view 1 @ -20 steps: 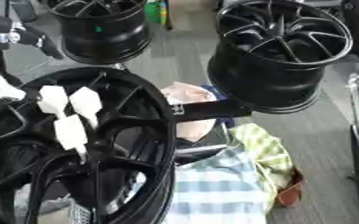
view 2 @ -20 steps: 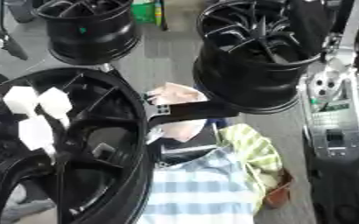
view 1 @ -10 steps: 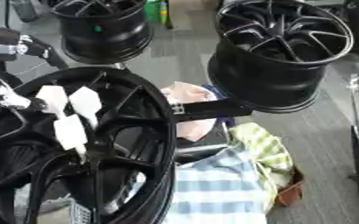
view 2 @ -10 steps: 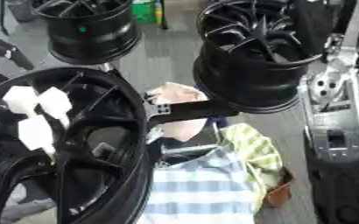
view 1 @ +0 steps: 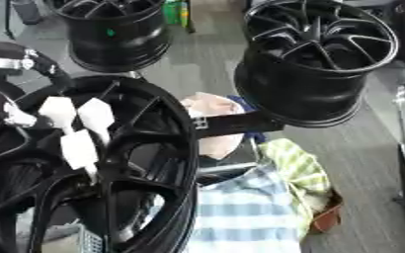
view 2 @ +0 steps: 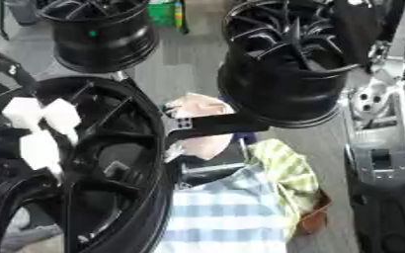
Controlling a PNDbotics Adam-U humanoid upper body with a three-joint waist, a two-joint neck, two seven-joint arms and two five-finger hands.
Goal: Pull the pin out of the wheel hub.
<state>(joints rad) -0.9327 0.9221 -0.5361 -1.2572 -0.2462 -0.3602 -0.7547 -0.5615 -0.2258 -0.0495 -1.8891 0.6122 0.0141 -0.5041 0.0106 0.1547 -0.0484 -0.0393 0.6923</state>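
A big black wheel hub (view 1: 145, 163) fills the lower left, tilted toward me, spokes showing. Three white blocks (view 1: 78, 147) sit on its spokes near the centre, and a thin light pin-like piece (view 1: 92, 172) hangs just under the lowest one. My left arm (view 1: 20, 62), black with a silver ring, comes in from the upper left over the hub's rim. Its hand (view 1: 18, 117) shows only as a dark shape with a small white tip left of the blocks; what it touches is hidden. Of my right arm only silver and black links (view 2: 375, 128) show.
Two more black wheel hubs hang behind: one at the top left (view 1: 115, 29), a larger one at the upper right (view 1: 318, 59). A black bar (view 1: 236, 123) runs from the near hub to the right one. Grey floor lies between them.
My left arm has come down and to the right, onto the near hub's rim, and its white tip now lies closer to the blocks. The white blocks and hubs have not moved.
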